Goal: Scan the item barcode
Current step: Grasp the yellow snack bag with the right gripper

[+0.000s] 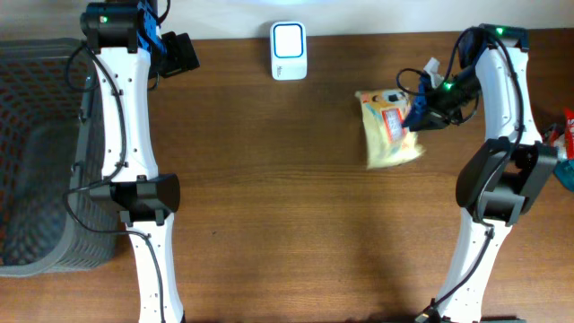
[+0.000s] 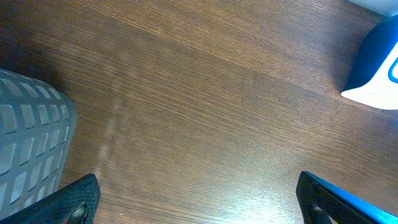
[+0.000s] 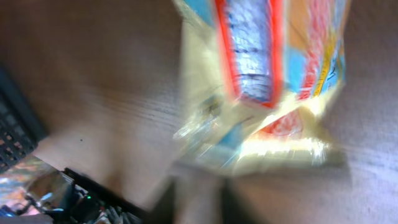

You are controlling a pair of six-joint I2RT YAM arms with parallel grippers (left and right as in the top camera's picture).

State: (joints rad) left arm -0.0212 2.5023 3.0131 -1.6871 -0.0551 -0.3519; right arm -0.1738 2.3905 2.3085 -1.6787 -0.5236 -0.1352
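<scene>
Near left: we see a dark mesh basket [image 1: 36, 179] along the left edge of the wood table [image 1: 287, 242], just beside the left arm.

Mid right: the snack bag [image 1: 387, 126], yellow with red and blue print, sits right of centre. Its near end is smeared in the overhead view. The right gripper [image 1: 418, 113] is at the bag's right edge, touching it. The right wrist view is motion-blurred: the bag fills the upper middle of the frame and the fingers don't resolve. We cannot tell if the jaws are clamped on it or only around it, nor if the bag rests on the table or is lifted.

Right edge: red and teal packets [image 1: 565, 148], partly cut off.

Far left: the left gripper [image 1: 179, 54] hangs over bare wood, fingers spread wide with nothing between them. The basket corner is on its left.

Far centre: a white scanner [image 1: 289, 50] with a blue-rimmed window stands at the table's far edge, left of the bag and well apart from it.
</scene>
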